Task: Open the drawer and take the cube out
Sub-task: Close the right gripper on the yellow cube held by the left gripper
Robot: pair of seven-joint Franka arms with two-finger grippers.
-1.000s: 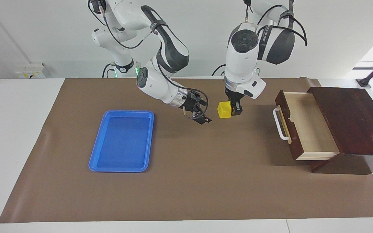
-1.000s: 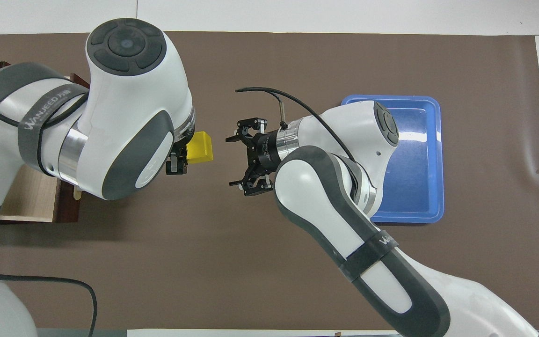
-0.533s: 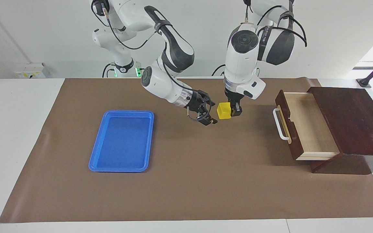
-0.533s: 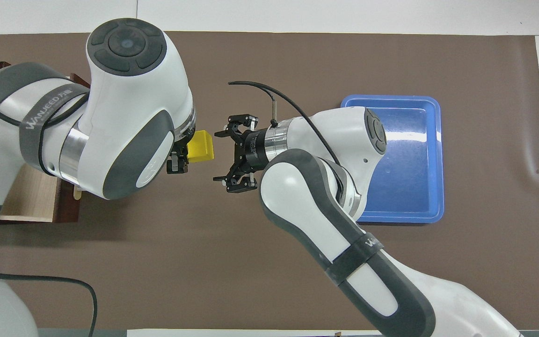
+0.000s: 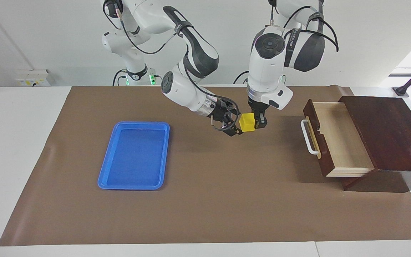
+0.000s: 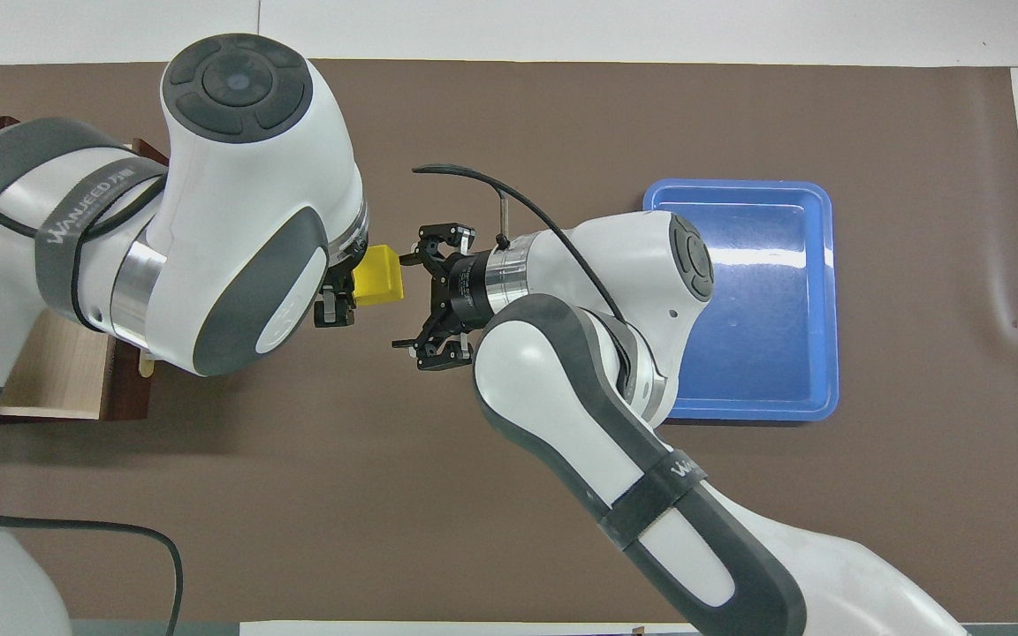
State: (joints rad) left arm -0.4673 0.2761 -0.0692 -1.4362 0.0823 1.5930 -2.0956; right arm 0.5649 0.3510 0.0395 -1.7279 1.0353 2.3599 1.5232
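- Cube hangs over the worktop, clamped in the left pincer, clear of the pulled-out drawer.
- Right pincer, spread wide beside the cube, seemingly for a handover.

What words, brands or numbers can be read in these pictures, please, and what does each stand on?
"WANJEED" with small unreadable characters after it: grey band on the left arm, overhead view.
White lettering, too small to read: grey band on the right arm; a band on the left arm in the facing view.

Glossy plastic tray, pale wood drawer, matt mat
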